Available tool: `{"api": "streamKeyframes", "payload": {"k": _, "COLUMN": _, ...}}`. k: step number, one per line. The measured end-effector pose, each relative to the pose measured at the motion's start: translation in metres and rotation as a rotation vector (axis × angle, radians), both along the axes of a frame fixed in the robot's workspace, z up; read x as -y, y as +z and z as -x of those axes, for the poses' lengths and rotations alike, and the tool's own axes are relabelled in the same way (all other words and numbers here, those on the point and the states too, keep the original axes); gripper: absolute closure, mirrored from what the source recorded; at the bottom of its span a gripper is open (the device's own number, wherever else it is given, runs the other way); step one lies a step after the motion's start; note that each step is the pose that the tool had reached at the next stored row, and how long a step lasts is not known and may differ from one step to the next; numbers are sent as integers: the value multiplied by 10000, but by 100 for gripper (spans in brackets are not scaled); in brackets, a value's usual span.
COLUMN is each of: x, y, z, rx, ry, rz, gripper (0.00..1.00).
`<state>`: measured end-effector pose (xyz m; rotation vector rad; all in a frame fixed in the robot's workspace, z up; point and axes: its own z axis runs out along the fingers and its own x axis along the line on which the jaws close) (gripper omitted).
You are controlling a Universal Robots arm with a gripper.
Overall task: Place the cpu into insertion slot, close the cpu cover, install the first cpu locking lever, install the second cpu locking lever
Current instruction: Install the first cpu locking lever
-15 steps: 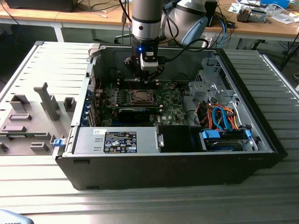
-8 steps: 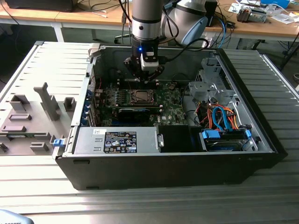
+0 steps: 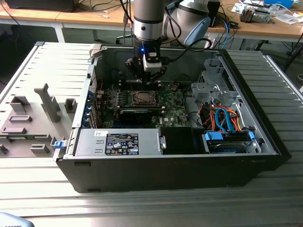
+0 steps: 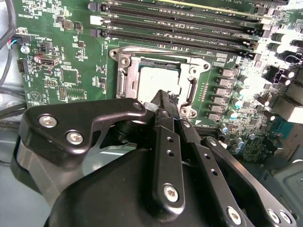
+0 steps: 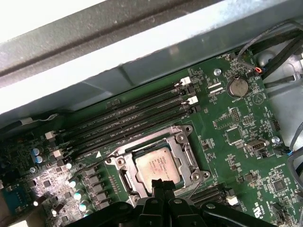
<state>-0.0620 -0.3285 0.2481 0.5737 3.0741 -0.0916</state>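
With the chip point(image 5: 157, 165) seated in its socket and the cover point(image 5: 152, 150) down around it, my claw point(image 5: 162, 185), fingers pressed together and empty, hangs at the socket's edge, so I judge the lever step in hand, calling for careful hooking.

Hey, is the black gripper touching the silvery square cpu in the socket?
Cannot tell. In both wrist views the black gripper's tips overlap the edge of the silvery square cpu, but neither shows contact or a gap.

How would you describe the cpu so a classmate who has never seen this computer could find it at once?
Start at the open computer case and its green motherboard. Beside the long black memory slots sits a silver metal socket frame. The cpu is the flat, pale silvery square lying inside that frame, just ahead of the black pincer; nothing nearby is as smooth and plain.
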Motion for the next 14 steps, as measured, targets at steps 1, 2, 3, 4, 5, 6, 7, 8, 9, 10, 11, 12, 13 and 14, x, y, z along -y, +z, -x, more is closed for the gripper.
{"api": "streamKeyframes", "payload": {"k": 1, "x": 0, "y": 0, "z": 0, "rx": 0, "ry": 32, "rz": 0, "gripper": 89}}
{"api": "streamKeyframes", "payload": {"k": 2, "x": 0, "y": 0, "z": 0, "rx": 0, "ry": 50, "rz": 0, "gripper": 89}}
{"api": "streamKeyframes", "payload": {"k": 3, "x": 0, "y": 0, "z": 0, "rx": 0, "ry": 67, "rz": 0, "gripper": 89}}
{"api": "streamKeyframes", "payload": {"k": 4, "x": 0, "y": 0, "z": 0, "rx": 0, "ry": 98, "rz": 0, "gripper": 89}}
{"api": "streamKeyframes", "payload": {"k": 5, "x": 0, "y": 0, "z": 0, "rx": 0, "ry": 119, "rz": 0, "gripper": 89}}
{"api": "streamKeyframes", "payload": {"k": 6, "x": 0, "y": 0, "z": 0, "rx": 0, "ry": 166, "rz": 0, "gripper": 89}}
{"api": "streamKeyframes", "payload": {"k": 7, "x": 0, "y": 0, "z": 0, "rx": 0, "ry": 194, "rz": 0, "gripper": 89}}
{"api": "streamKeyframes", "payload": {"k": 8, "x": 0, "y": 0, "z": 0, "rx": -1, "ry": 214, "rz": 0, "gripper": 89}}
{"api": "streamKeyframes", "payload": {"k": 9, "x": 0, "y": 0, "z": 0, "rx": 0, "ry": 232, "rz": 0, "gripper": 89}}
{"api": "streamKeyframes", "payload": {"k": 10, "x": 0, "y": 0, "z": 0, "rx": 0, "ry": 275, "rz": 0, "gripper": 89}}
{"api": "streamKeyframes", "payload": {"k": 11, "x": 0, "y": 0, "z": 0, "rx": -1, "ry": 293, "rz": 0, "gripper": 89}}
{"api": "streamKeyframes", "payload": {"k": 12, "x": 0, "y": 0, "z": 0, "rx": 0, "ry": 312, "rz": 0, "gripper": 89}}
{"api": "streamKeyframes", "payload": {"k": 13, "x": 0, "y": 0, "z": 0, "rx": 0, "ry": 340, "rz": 0, "gripper": 89}}
{"api": "streamKeyframes", "payload": {"k": 14, "x": 0, "y": 0, "z": 0, "rx": 0, "ry": 359, "rz": 0, "gripper": 89}}
